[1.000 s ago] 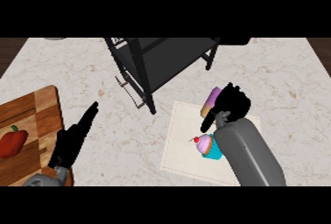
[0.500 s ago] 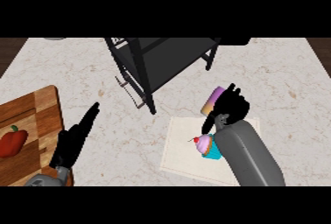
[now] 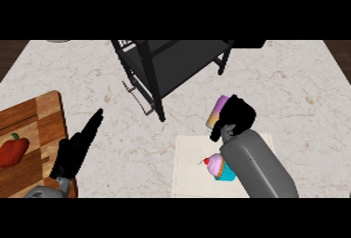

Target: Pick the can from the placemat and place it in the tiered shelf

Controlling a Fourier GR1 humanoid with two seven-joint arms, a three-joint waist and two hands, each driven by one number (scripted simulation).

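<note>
My right hand [image 3: 237,116] is curled round the can [image 3: 218,112], a purple-to-orange cylinder, holding it just past the far edge of the white placemat [image 3: 192,167]. Most of the can is hidden by the fingers. The black tiered shelf [image 3: 171,60] stands beyond it, toward the upper left. A cupcake [image 3: 217,166] with pink frosting, a cherry and a blue wrapper sits on the placemat beside my right forearm. My left hand [image 3: 77,146] rests open at the lower left, fingers straight and pointing away from me.
A wooden cutting board [image 3: 34,125] lies at the left edge with a red bell pepper [image 3: 12,149] on it. The marble counter [image 3: 295,83] stretches out to the right of the shelf.
The placemat has slid toward me, away from the can, with the cupcake on it. The left hand has stayed in place.
</note>
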